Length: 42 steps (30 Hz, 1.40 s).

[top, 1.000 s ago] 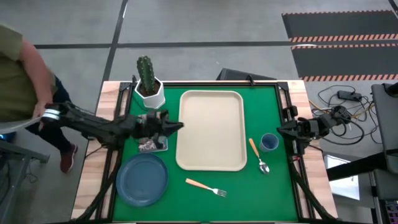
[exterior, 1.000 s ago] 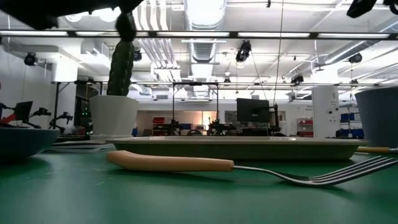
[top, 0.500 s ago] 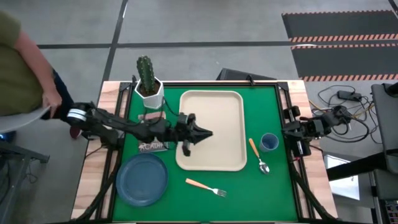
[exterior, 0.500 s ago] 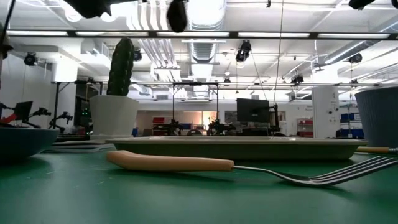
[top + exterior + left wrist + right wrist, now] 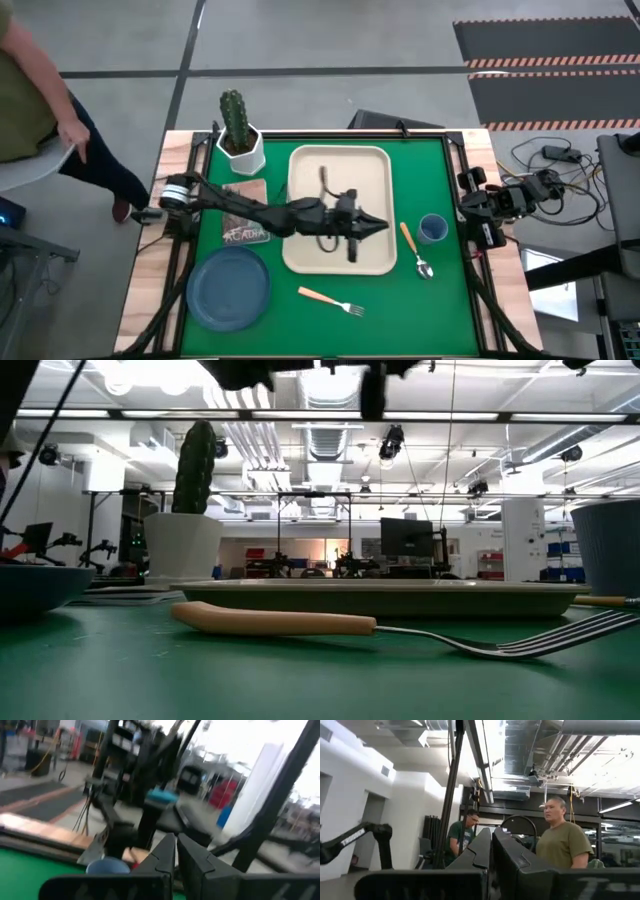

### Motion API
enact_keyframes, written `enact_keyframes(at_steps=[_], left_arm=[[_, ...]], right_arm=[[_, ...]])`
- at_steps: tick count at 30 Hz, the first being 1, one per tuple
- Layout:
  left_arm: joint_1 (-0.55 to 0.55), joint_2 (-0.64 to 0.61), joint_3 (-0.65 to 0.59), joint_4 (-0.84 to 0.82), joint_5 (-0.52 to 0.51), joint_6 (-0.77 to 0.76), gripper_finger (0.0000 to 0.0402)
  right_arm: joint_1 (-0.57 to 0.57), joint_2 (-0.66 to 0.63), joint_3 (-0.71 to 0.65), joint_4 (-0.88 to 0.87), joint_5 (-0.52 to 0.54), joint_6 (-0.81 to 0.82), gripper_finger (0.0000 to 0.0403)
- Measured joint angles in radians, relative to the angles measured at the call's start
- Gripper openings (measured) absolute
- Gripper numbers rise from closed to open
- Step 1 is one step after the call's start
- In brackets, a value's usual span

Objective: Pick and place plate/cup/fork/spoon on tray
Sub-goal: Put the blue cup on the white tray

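The beige tray [image 5: 318,166] lies mid-table. The dusty-blue plate [image 5: 228,288] lies near the front left. The orange-handled fork [image 5: 330,300] lies in front of the tray. The spoon [image 5: 416,250] and the blue cup [image 5: 432,228] are right of the tray. My left gripper [image 5: 384,225] is shut and empty. It hangs above the tray's right edge and points at the cup, which also shows in the left wrist view [image 5: 107,866]. My right gripper [image 5: 464,207] waits shut at the table's right edge.
A white pot with a cactus [image 5: 238,135] stands at the far left. A small flat card [image 5: 246,232] lies left of the tray. A person [image 5: 30,110] stands beyond the table's left side. Green mat lies bare along the near edge.
My left gripper has swept toward the table's right edge, from beside the tray's left rim across the tray to above its right edge, near the cup. It stays above the table. The person at the left has shifted.
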Motion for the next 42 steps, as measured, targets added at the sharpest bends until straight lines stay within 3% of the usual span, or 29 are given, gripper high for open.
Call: enact_keyframes(at_steps=[4,9,14,21,24,33,36,42], left_arm=[[0.004,0.084,0.170,-0.239,-0.006,0.003,0.0001],[0.003,0.180,0.359,-0.407,-0.007,0.088,0.0001],[0.004,0.243,0.468,-0.470,0.004,0.154,0.0001],[0.003,0.325,0.531,-0.485,0.021,0.357,0.0001],[0.013,0.393,0.587,-0.484,0.018,0.366,0.0001],[0.040,0.594,0.894,-0.541,0.060,0.445,0.0001],[0.039,0.628,1.004,-0.635,0.061,0.497,0.0001],[0.048,0.604,0.981,-0.664,0.036,0.649,0.0000]], right_arm=[[0.000,0.000,0.011,0.001,-0.014,0.048,0.0009],[0.000,-0.001,0.017,0.012,-0.129,0.040,0.0009],[0.000,-0.001,0.017,0.011,-0.131,0.010,0.0009],[0.000,-0.001,0.018,0.010,-0.131,0.017,0.0009],[0.000,-0.001,0.018,0.010,-0.129,0.019,0.0009],[0.000,0.000,0.018,0.010,-0.104,0.015,0.0009],[0.000,0.000,0.018,0.010,-0.067,0.004,0.0009],[0.000,0.000,0.017,0.011,-0.043,-0.014,0.0009]])
